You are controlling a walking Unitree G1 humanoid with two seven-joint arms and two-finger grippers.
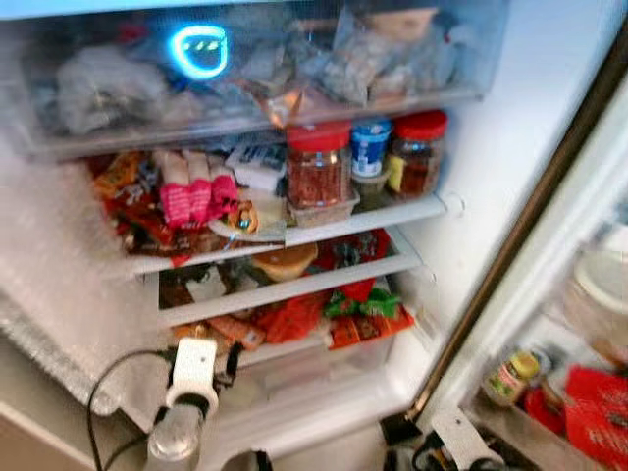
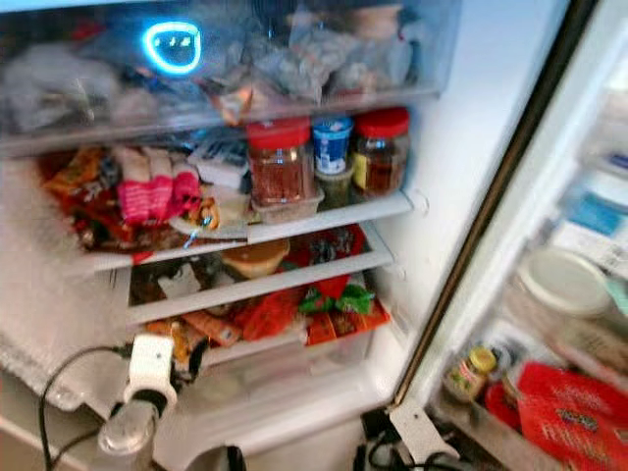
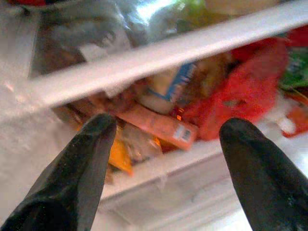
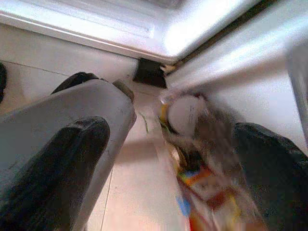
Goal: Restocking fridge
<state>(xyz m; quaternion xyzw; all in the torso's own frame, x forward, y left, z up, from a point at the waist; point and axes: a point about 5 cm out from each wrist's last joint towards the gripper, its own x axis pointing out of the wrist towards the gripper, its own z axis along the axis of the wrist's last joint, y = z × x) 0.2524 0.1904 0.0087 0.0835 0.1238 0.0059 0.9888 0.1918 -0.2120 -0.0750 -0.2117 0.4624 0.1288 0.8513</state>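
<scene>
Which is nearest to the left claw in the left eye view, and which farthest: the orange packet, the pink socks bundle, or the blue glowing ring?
1. Orange packet, lowest shelf, just above the left claw.
2. Pink bundle, upper shelf, left side.
3. Blue glowing ring, top drawer.

Red-lidded jars; pink packet; black end effector
</scene>
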